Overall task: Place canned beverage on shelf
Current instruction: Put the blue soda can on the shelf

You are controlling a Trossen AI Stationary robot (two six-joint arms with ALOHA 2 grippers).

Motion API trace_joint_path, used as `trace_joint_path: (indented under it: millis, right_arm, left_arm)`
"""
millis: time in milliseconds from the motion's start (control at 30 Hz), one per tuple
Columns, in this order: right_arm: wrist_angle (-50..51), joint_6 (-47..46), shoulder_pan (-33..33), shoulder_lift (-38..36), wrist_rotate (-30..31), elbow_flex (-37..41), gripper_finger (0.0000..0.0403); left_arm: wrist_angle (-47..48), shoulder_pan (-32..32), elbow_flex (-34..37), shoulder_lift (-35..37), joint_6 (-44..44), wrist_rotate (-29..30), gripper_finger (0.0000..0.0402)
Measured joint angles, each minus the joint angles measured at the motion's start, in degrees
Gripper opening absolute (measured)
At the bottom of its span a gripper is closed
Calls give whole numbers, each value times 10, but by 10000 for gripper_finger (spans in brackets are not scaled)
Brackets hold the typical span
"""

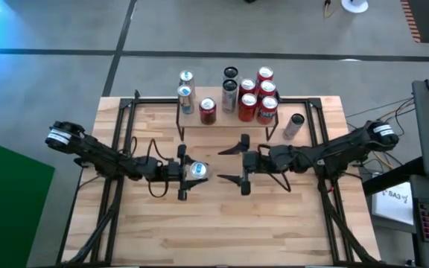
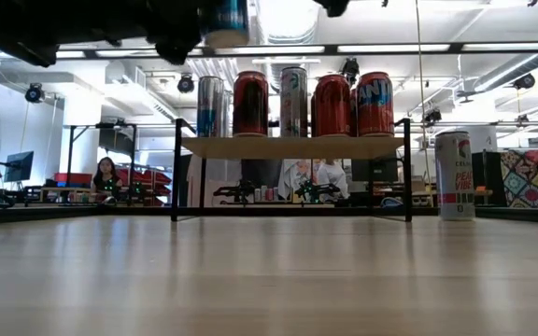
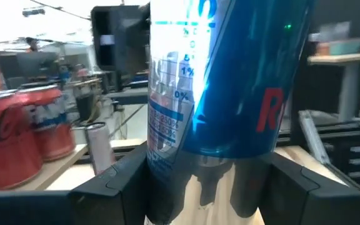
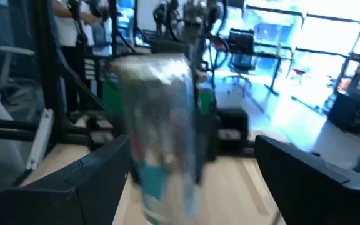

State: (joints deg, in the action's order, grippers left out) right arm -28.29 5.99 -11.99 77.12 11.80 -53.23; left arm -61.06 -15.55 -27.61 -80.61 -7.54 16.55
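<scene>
standing on the slatted wooden table [image 1: 222,223]: one low shelf [image 1: 229,126] with a pale plank top and thin black legs, set at the far edge.

on the shelf: red cans [image 1: 257,98] grouped toward the right end, a single red can [image 1: 208,111] nearer the middle, two tall pale cans with dark tops, and slim silver-blue cans [image 1: 186,97] toward the left end. all upright.

beside the shelf, off its right end, on the table itself: one slim pale can [image 1: 294,126], upright.

left gripper [image 1: 184,172]: in front of the shelf, left of centre, raised off the table. fingers clamped around a blue and silver canned beverage [image 1: 197,171]; the left wrist view shows the blue can [image 3: 230,81] filling the gap between both dark fingers [image 3: 99,187]. in the low view the can's bottom [image 2: 224,21] hangs at the top edge, higher than the shelf top.

right gripper [image 1: 243,159]: just right of the left one, facing it, fingers spread wide with nothing between them; the held can shows blurred ahead of it in the right wrist view.

beyond the table: a person [image 2: 106,175] seated far off in the room.
</scene>
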Motion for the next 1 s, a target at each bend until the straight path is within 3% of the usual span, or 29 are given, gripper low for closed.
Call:
trace_joint_path:
  millis: [133,700,1000]
  right_arm:
    - [0,-2,0,30,-14,-22,329]
    - [11,-5,13,112,-14,-85,322]
    - [21,-1,17,109,-34,-83,205]
  left_arm:
    - [-3,1,1,-7,3,26,206]
    - [31,2,-28,-32,7,30,225]
    - [33,2,-27,-30,16,39,284]
